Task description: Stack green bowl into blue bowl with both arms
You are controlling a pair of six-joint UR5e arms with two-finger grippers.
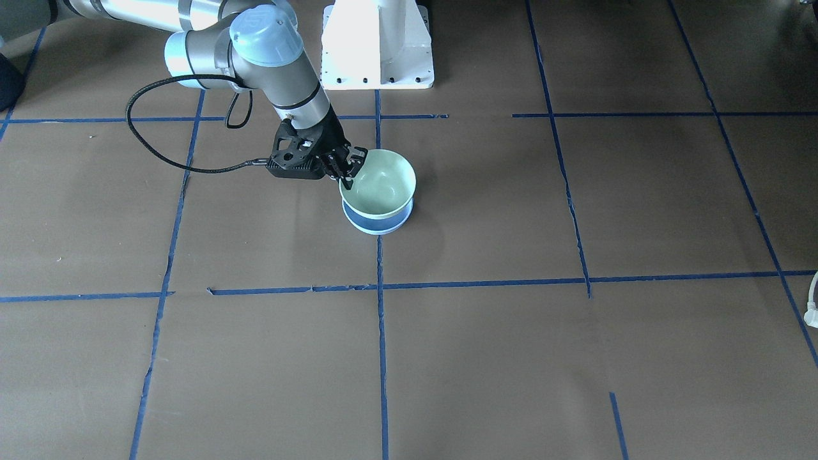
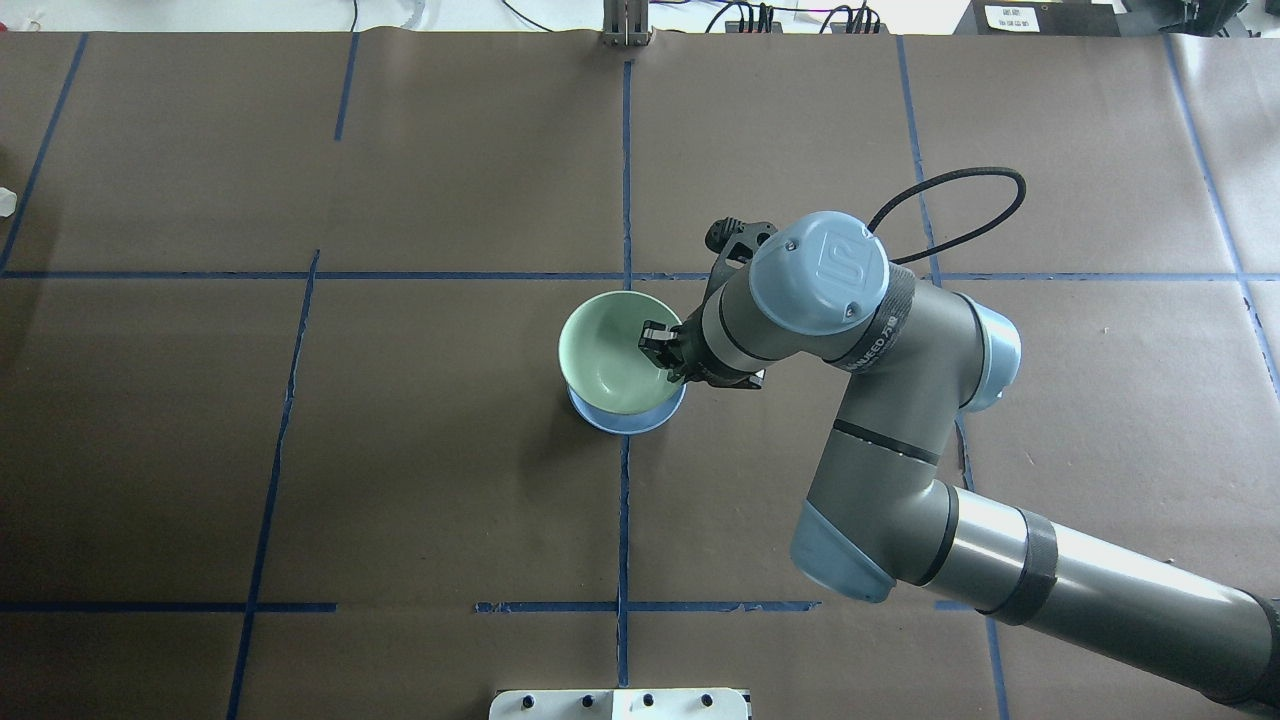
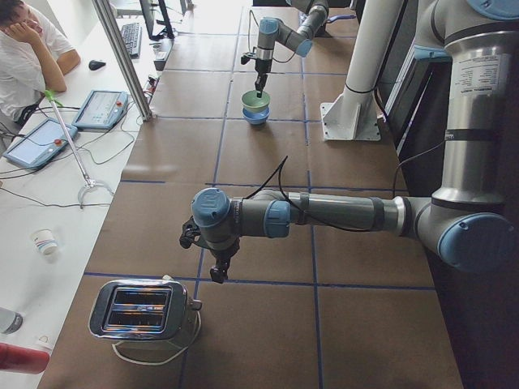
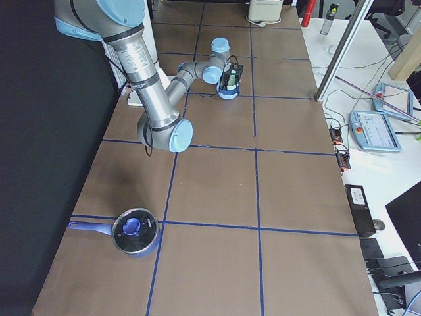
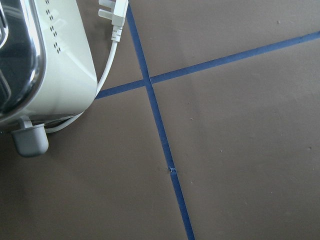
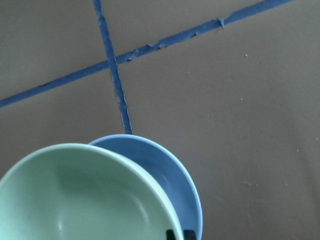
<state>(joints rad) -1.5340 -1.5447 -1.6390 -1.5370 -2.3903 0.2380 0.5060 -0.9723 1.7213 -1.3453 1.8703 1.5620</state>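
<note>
Bowls sit together near the middle of the table (image 2: 300, 450) – the green bowl (image 2: 603, 362) is over the blue bowl (image 2: 628, 421), whose rim peeks out at 5 o'clock in the overhead view. Whether the two touch is hard to tell; the green one looks slightly offset. The right gripper (image 2: 664, 356) pinches the green bowl's rim at 3 o'clock, one finger inside, one outside. The left gripper (image 3: 217, 274) hangs near a toaster (image 3: 142, 312) – its jaws cannot be judged
</note>
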